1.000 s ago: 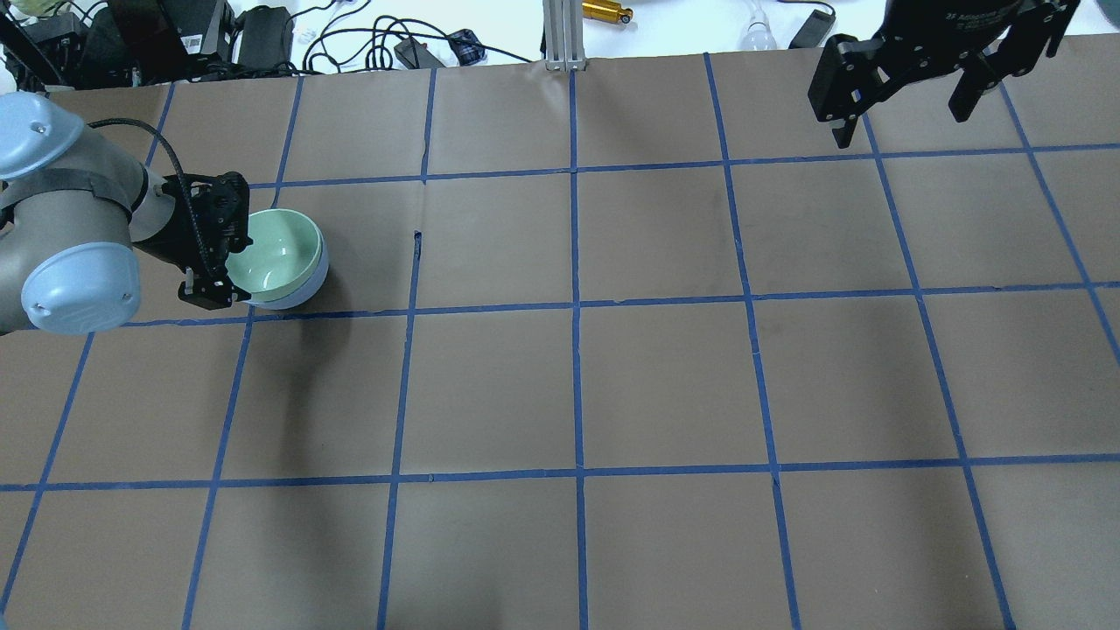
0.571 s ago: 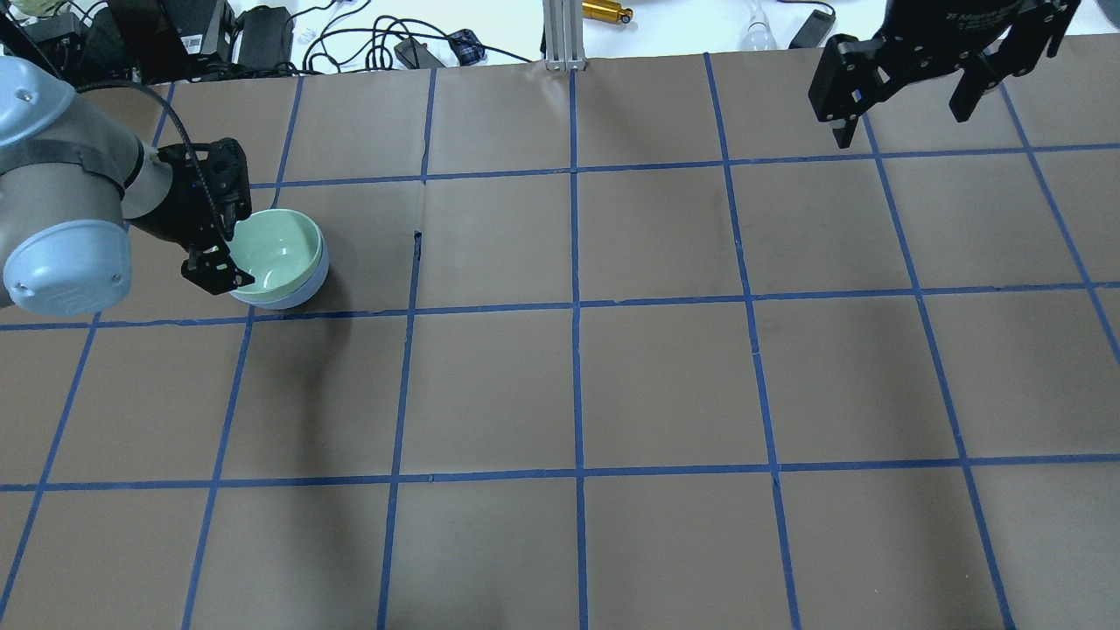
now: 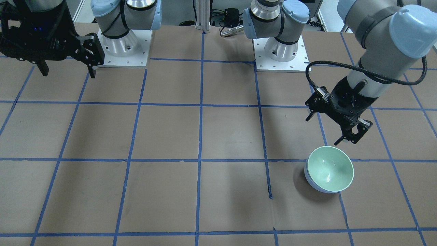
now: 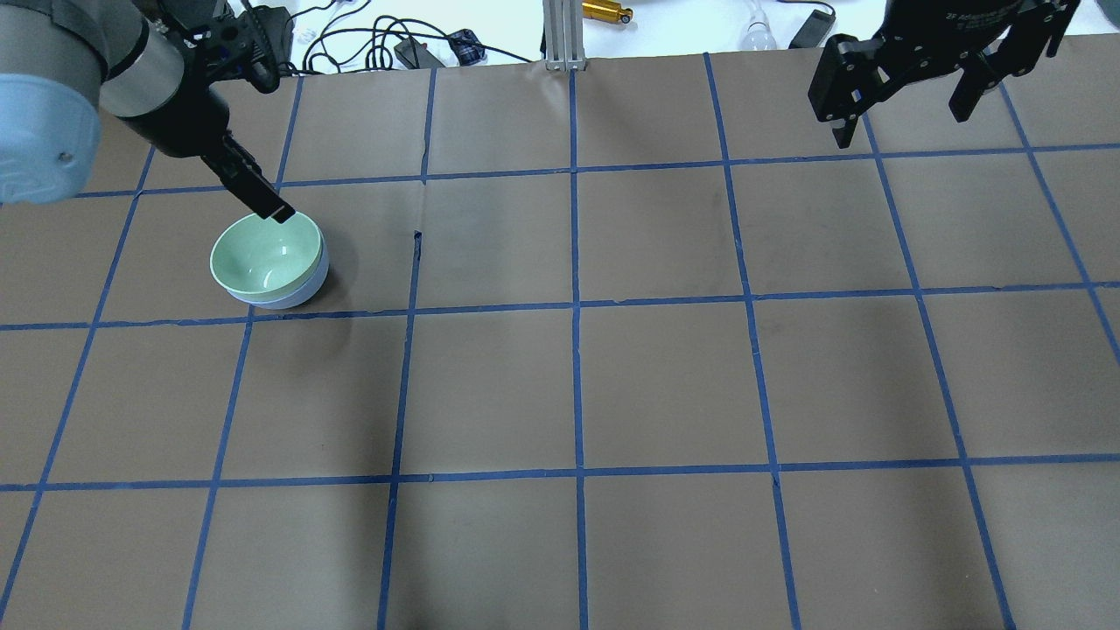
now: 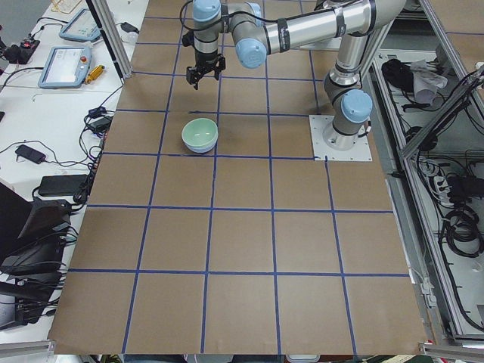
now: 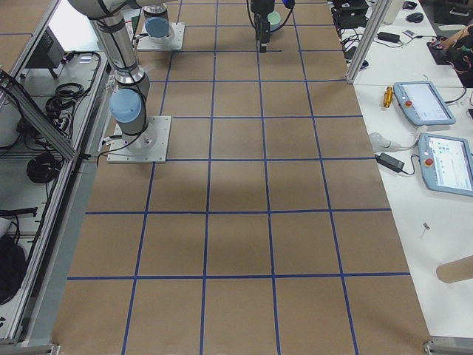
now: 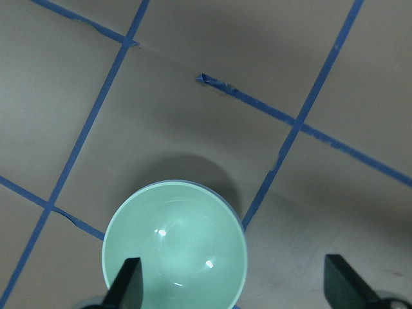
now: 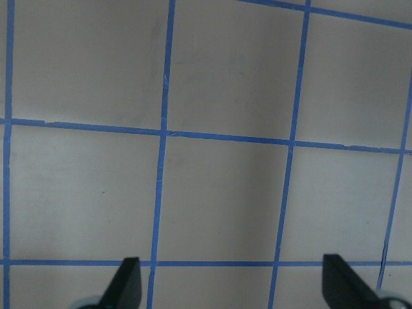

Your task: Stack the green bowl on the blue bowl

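Left hand (image 3: 348, 138) has lifted off the green bowl (image 4: 267, 254) rim and drawn back to the robot's side of it; fingers spread, grasping nothing, it hangs above the worktop (image 4: 665, 385). Green bowl sits nested in the blue bowl (image 4: 308, 289) on the worktop's left part, both upright, mouths upward, round in outline; only a blue crescent shows below the green rim. Right hand (image 4: 901, 121), unmoved, hangs released well apart
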Controlling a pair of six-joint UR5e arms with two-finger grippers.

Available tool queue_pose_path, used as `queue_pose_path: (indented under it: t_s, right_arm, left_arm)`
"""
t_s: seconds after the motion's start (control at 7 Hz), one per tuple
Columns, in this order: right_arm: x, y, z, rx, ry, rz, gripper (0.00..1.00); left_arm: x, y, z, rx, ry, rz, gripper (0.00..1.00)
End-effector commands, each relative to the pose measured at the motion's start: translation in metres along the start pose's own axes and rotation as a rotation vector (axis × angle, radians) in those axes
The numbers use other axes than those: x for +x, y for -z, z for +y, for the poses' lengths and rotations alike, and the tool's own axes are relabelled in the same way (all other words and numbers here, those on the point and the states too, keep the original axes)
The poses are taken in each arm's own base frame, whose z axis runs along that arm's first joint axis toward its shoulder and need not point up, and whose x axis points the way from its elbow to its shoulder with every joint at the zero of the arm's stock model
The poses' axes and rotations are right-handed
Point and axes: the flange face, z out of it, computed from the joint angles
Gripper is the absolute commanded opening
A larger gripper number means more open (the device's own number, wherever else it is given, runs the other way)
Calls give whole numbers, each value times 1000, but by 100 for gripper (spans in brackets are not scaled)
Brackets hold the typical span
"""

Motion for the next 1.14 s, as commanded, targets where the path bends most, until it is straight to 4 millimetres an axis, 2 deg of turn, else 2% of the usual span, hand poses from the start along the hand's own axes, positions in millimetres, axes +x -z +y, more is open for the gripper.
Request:
queue_pose_path:
  t_s: [0.0, 0.29, 0.57, 0.86, 1.0]
  right_arm:
    - [0, 0, 0, 0, 0, 0, 100]
    - [0, 0, 0, 0, 0, -1, 100]
    - [0, 0, 0, 0, 0, 0, 100]
    - [0, 0, 0, 0, 0, -1, 100]
    - [0, 0, 0, 0, 0, 0, 100]
  left_arm:
    - [51, 29, -38, 16, 223, -17, 100]
    - [72, 50, -35, 12, 473, -47, 100]
    - [86, 68, -23, 2, 619, -78, 100]
    - [93, 76, -16, -15, 721, -79, 100]
    - [88, 64, -20, -46, 761, -67, 100]
